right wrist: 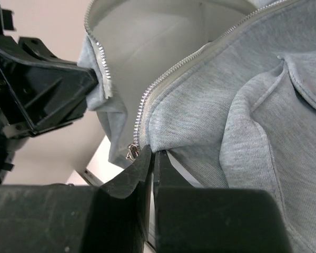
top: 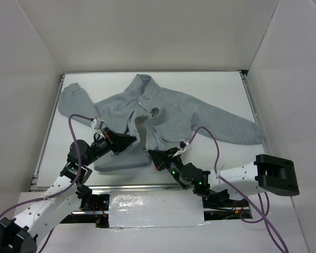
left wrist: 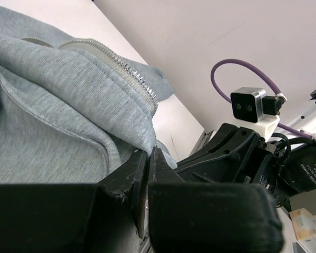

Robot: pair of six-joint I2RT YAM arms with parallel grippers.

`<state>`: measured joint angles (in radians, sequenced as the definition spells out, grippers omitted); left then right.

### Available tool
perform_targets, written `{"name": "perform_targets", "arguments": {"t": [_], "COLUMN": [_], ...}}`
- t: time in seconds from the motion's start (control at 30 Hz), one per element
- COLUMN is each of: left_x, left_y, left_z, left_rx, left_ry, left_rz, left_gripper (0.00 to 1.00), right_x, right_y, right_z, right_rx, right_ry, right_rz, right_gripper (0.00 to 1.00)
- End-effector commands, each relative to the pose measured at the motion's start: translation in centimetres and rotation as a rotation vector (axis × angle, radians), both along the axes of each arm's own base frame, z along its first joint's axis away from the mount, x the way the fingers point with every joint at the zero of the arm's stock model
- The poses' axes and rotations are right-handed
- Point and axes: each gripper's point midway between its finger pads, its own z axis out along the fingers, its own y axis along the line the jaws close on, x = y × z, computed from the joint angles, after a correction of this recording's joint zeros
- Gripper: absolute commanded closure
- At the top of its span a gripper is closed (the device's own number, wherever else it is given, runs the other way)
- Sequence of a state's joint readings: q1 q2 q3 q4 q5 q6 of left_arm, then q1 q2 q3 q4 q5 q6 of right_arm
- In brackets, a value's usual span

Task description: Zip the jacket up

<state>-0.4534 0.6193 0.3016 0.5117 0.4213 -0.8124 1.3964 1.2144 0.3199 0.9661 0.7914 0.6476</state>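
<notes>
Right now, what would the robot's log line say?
jacket: unzipped | left gripper: shut on jacket | right gripper: shut on jacket

White desk (top: 216,87), metal rail (top: 48,132) down its left side. Grey jacket (top: 168,108) lies spread on it: collar toward far edge, sleeves out both ways, hem at near edge, maybe slightly lifted there, view unclear.

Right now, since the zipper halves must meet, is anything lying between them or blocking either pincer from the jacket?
Nothing visible. The left pincer and right pincer are each shut on the hem of the jacket, and nothing lies between the open zipper edges.
</notes>
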Motion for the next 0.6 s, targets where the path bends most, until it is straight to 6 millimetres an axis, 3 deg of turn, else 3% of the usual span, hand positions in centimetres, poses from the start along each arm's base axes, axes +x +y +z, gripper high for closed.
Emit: {"name": "perform_targets", "arguments": {"t": [0.0,0.57], "left_x": [-0.4,-2.3], "left_y": [-0.1,-0.1], "left_z": [3.4,3.4], "left_rx": [-0.062,-0.117], "left_ry": [-0.158,-0.200], "left_rz": [-0.014,-0.067], "left_gripper": [1.00,1.00], "right_x": [0.3,0.7], "right_y": [0.2,1.6], "right_z": [4.5,6.1], "right_rx": [0.151,0.186], "right_ry": [-0.043,-0.053], "right_rz": [-0.038,-0.049], "right_gripper": [1.00,1.00]}}
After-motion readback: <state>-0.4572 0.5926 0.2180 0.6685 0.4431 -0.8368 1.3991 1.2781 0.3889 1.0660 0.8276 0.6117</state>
